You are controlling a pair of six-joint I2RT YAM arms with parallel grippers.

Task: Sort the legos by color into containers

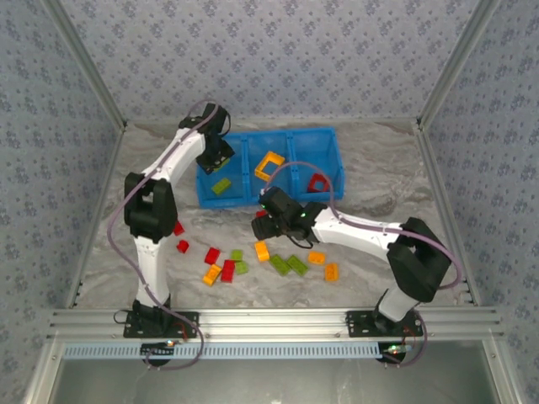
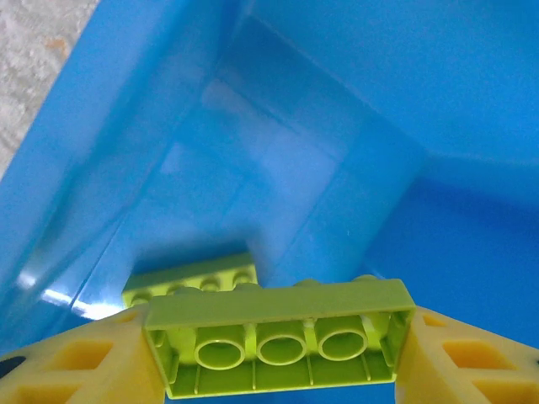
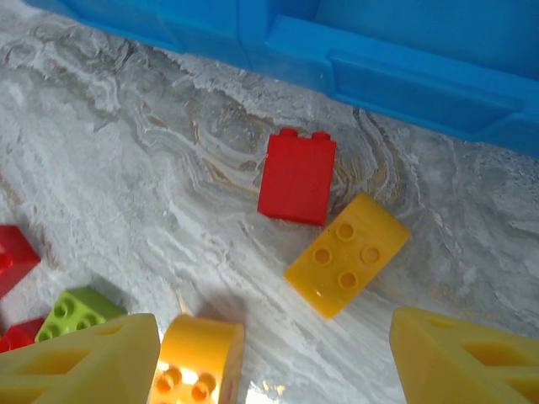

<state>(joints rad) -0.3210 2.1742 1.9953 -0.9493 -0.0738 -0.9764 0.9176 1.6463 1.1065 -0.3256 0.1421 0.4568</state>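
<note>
Left wrist view: left gripper point(image 2: 278, 358) pinches a lime green plastic brick point(image 2: 278, 332) by its ends, hollow underside facing the camera, over the left compartment of the bright blue plastic bin point(image 2: 354, 126). A second lime green brick point(image 2: 192, 279) lies on that compartment's floor. Top view: bin sits toward the far edge of the table point(image 1: 379, 168), with an orange hollow frame point(image 1: 269, 165) in the middle compartment and a red hollow frame point(image 1: 318, 183) in the right one. Right wrist view: right gripper point(image 3: 276, 353) has its fingers spread, nothing clamped, low over the table near the bin's near wall. A red brick point(image 3: 296, 177) and an orange oblong brick point(image 3: 347, 252) lie just beside each other between it and the wall, with another orange brick point(image 3: 198, 358) right beside one finger. Loose bricks point(image 1: 290, 264) lie scattered mid-table.
</note>
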